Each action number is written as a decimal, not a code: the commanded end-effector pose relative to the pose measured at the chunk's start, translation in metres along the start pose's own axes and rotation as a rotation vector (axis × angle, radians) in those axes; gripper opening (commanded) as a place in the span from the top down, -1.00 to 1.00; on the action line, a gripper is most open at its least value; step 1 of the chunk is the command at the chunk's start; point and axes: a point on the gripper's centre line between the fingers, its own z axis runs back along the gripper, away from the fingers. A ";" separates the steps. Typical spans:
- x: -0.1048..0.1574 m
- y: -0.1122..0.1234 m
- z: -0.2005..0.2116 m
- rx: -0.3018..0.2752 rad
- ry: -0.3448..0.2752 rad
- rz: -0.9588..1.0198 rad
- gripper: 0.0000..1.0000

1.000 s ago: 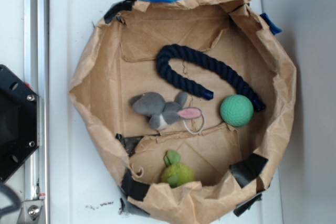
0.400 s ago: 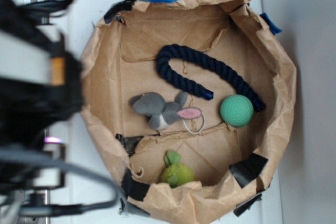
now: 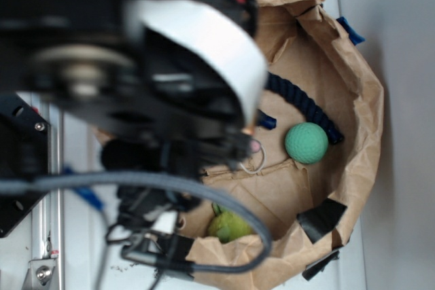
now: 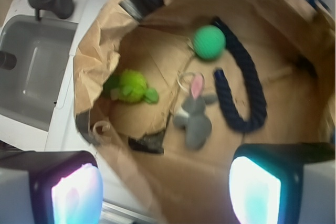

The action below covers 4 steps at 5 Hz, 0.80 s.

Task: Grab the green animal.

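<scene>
My end effector (image 4: 163, 182) is spread wide, empty, above the paper bag (image 4: 105, 30). The green animal (image 4: 131, 86) lies at 10 o'clock in the wrist view, by the bag wall, left of the grey mouse (image 4: 194, 119).

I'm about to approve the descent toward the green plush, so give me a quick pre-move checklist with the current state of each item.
1. Target in sight: ok. The green animal lies inside the paper bag, close to its wall.
2. Target unobstructed from above: ok in the wrist view.
3. Lookalike apart: ok. The mint ball sits well away.
4. Grey mouse clear of target: ok, bare paper lies between them.
5. Gripper open: ok, fingers spread wide, nothing between them.
6. Gripper over target: not ok, the animal is off to the left in the wrist view.
</scene>
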 end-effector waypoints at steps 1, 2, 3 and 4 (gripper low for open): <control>0.021 0.005 -0.027 -0.035 -0.175 -0.278 -1.00; 0.019 0.017 -0.035 -0.058 -0.185 -0.298 -1.00; 0.019 0.017 -0.035 -0.058 -0.185 -0.298 -1.00; 0.019 0.017 -0.035 -0.058 -0.185 -0.298 -1.00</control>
